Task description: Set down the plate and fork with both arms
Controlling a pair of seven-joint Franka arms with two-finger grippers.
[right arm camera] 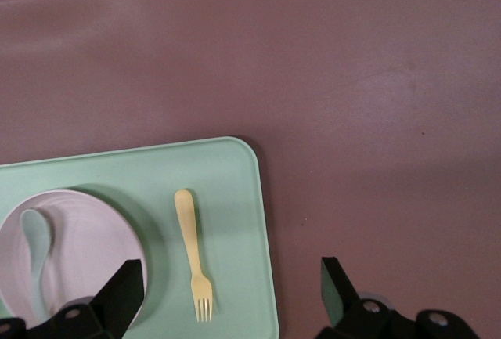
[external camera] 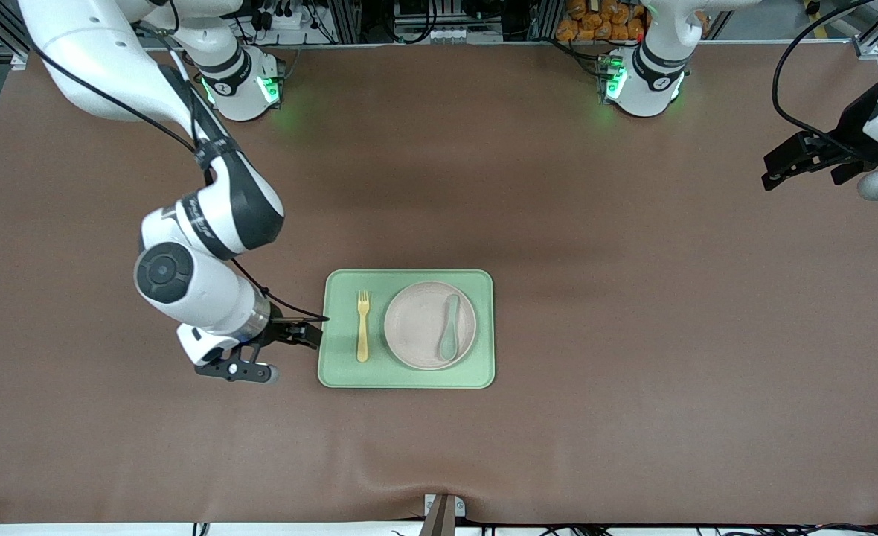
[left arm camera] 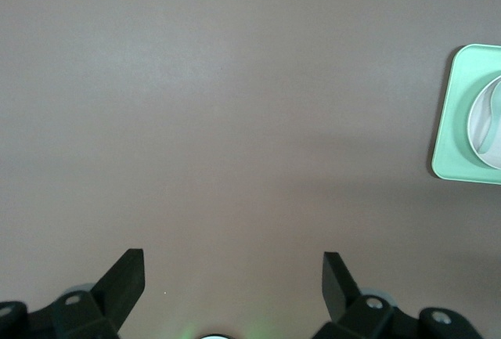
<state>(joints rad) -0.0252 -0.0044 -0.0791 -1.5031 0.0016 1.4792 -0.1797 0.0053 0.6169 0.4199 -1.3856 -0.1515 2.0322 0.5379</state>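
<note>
Right gripper (external camera: pixel 306 333) is hanging with jaws apart and empty, well above the table just at the tray's (external camera: pixel 333 372) edge toward the right arm's end. The right wrist view shows nothing between its fingertips (right arm camera: pixel 125 288). Likely sitting there because the fork (external camera: pixel 363 325) already lies flat on the tray, beside the plate (external camera: pixel 418 327) and apart from it.

Left gripper (external camera: pixel 796 158) is waiting with jaws spread, also empty, over bare table (external camera: pixel 632 417) at the left arm's end, well apart from the tray.

Plate is sitting in the tray's middle-to-left-arm part, with a grey-green spoon (external camera: pixel 450 327) lying in it. Judging both placements done; arms look clear of the set.
</note>
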